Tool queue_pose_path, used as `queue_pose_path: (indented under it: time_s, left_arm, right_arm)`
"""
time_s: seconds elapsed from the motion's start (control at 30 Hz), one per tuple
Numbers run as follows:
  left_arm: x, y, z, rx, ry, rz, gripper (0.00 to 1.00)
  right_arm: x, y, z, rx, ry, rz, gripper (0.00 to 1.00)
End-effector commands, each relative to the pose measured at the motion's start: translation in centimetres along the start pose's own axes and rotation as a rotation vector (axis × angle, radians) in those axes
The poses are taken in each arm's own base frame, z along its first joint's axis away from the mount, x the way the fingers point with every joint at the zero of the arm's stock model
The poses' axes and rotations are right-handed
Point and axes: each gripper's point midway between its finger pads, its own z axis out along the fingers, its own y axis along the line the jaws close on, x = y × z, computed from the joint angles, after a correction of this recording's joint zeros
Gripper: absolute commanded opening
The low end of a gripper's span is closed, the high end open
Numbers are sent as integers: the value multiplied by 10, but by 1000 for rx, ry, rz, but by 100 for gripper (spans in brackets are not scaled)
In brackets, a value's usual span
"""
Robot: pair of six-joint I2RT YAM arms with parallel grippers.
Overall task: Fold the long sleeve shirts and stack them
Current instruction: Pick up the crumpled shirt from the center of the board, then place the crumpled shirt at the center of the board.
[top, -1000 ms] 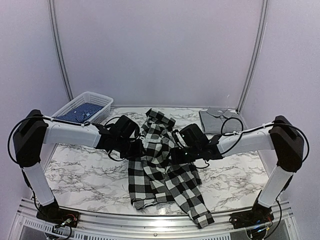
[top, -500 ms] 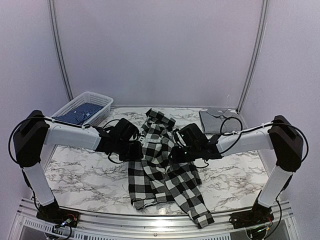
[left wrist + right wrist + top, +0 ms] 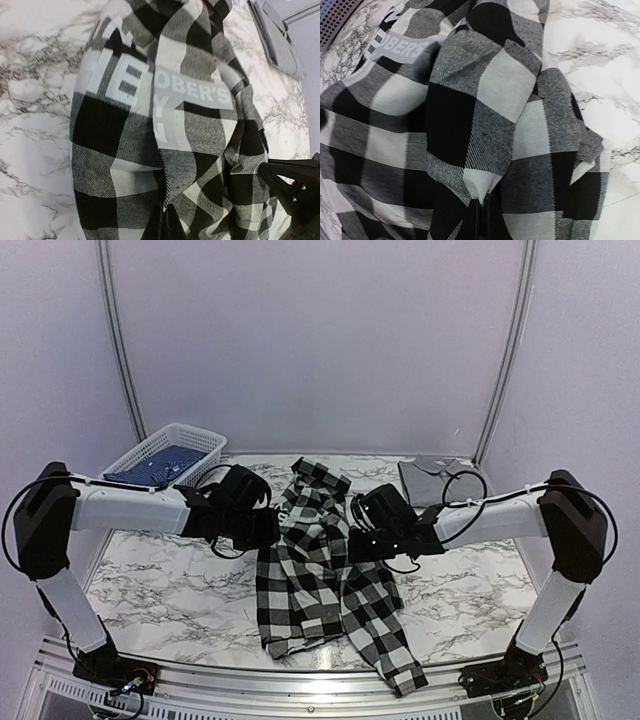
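- Left claw (image 3: 270, 530) is pinched shut on a fold in the checked shirt (image 3: 320, 575).
- Right claw (image 3: 352, 543) is pinched shut on another fold in it.
- The shirt lies bunched mid-table (image 3: 160, 590), between the arms.
- A white basket (image 3: 203, 443) sits back left.

The long sleeve shirt (image 3: 318, 570) lay down the middle of the table (image 3: 160, 590), from near the back to the front edge, with the left gripper (image 3: 268, 530) at its left side and the right gripper (image 3: 356, 543) at its right. A basket (image 3: 205, 445) stood at the back left with a folded cloth (image 3: 160, 465) in it, and a folded garment (image 3: 435, 480) lay at the back right.
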Motion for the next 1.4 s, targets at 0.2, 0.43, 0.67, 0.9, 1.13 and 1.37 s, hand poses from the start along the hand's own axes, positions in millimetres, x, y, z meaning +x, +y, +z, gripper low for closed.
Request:
queue_pose_path:
  time_s: [0.2,0.43,0.67,0.9,1.13,1.37]
  left_arm:
    - [-96,87,-84,-219,-261,-55,0]
    - [-138,162,-112,-409,-308,-114,0]
    - [-160,183,-104,-454,-278,-116,0]
    - [-182,172,-81,-412,-249,-91,0]
    - [-182,143,-59,-318,-178,-40,45]
    - [-153,71,-66,-229,-174,101,65]
  right_arm:
    - [-81,-84,-53,228,-156,20,0]
    - [-127,-162,-83,381,-216,50,0]
    - [-149,-227,-92,484,-228,106,0]
    - [-177,-265,-90,577,-223,111,0]
    - [-184,-251,-94,530,-189,67,16]
    - [-157,-198,-101,441,-170,-3,48]
